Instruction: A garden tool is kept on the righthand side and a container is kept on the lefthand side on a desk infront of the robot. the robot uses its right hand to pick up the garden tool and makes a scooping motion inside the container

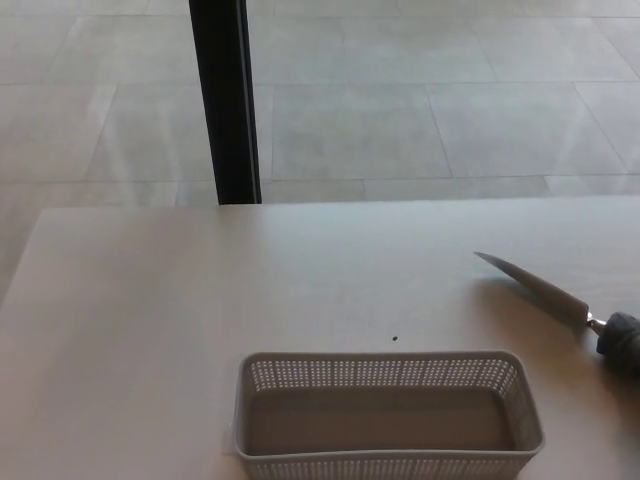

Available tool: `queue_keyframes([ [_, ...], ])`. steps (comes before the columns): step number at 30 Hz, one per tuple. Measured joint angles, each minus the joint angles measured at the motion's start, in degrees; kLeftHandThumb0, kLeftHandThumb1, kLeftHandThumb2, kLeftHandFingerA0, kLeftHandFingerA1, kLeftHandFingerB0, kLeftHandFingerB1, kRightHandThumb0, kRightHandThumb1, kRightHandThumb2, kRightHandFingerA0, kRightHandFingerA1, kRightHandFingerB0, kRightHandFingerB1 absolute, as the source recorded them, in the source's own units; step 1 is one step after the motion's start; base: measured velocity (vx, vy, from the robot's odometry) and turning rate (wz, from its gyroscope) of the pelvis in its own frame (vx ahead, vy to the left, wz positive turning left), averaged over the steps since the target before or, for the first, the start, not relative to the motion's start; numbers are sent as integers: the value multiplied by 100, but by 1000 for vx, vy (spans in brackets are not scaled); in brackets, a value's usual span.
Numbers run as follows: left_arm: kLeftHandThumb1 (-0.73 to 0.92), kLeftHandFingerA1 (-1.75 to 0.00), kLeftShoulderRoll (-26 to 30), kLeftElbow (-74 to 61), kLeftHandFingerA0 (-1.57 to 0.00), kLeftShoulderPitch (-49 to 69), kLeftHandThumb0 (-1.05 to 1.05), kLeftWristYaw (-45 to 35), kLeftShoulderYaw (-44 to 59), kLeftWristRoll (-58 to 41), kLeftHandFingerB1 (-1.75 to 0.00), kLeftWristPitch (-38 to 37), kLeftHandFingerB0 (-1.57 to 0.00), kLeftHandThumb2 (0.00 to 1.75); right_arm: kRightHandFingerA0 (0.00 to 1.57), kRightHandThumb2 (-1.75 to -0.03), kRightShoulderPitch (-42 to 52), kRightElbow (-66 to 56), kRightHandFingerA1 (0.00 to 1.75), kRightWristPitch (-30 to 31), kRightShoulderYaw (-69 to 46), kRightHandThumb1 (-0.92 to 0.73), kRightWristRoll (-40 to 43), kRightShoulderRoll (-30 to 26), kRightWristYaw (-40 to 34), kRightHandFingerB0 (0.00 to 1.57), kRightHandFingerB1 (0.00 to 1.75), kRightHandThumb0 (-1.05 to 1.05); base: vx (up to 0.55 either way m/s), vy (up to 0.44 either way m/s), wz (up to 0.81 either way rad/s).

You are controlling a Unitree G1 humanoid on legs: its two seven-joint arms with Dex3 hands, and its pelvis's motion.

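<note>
A narrow garden trowel with a shiny metal blade (530, 286) lies low over the desk at the right, its tip pointing toward the back left. Its dark handle (620, 342) runs out of the picture's right edge, so what holds it there is hidden. A grey perforated plastic basket (388, 372), rectangular and empty, stands at the desk's front edge, left of the trowel and apart from it. Neither hand shows in the head view.
The pale desk (200, 300) spreads to the left and back of the basket, with a small dark speck (396, 338) just behind the basket. A black post (226, 100) rises from the tiled floor behind the desk's far edge.
</note>
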Motion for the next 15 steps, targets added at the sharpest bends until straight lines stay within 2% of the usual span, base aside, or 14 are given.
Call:
queue_keyframes([
  [2,65,-61,0,5,-65,-9,-45,5,-6,2,-46,0,-60,60,0,-114,142,-270,30,71,-162,-71,63,-87,101,0,0,-104,0,0,0],
  [3,64,-60,0,5,-63,-15,-45,8,-7,3,-46,0,-59,60,0,-70,233,-452,0,94,-294,-88,121,-177,171,0,0,-105,0,0,0],
  [4,66,-66,0,5,-66,-16,-48,8,-7,3,-48,0,-62,59,0,-69,316,-636,0,121,-449,-86,187,-249,247,0,0,-105,0,0,0],
  [7,64,-64,0,-8,-67,2,-45,8,-32,6,-46,-1,-61,59,0,-68,618,-1069,0,136,-967,-85,411,-407,411,0,0,-105,0,0,0],
  [8,66,-65,0,-6,-64,4,-48,8,-28,4,-46,0,-60,59,0,-99,733,-1213,25,137,-1184,-72,499,-445,460,0,0,-104,0,0,0],
  [9,66,-61,0,-5,-64,2,-47,8,-25,4,-46,-1,-59,60,0,-68,833,-1311,0,134,-1341,-82,560,-469,497,0,0,-105,0,0,0],
  [10,65,-71,0,-5,-68,0,-47,8,-31,6,-47,-1,-60,60,0,-67,960,-1397,0,115,-1561,-80,624,-486,524,0,0,-105,0,0,0],
  [12,65,-67,-1,-3,-67,2,-46,8,-38,6,-46,0,-58,59,0,-67,1218,-1501,0,74,-1967,-85,771,-491,566,0,0,-105,0,0,0],
  [13,66,-66,-1,-4,-64,2,-46,8,-39,6,-47,-1,-60,59,0,-57,1310,-1537,0,66,-2101,-85,815,-490,586,0,14,-105,0,0,0],
  [15,64,-67,-2,-4,-65,0,-44,7,-40,6,-48,-1,-60,59,0,-58,1578,-1636,0,64,-2528,-80,963,-469,636,0,16,-105,0,0,0],
])
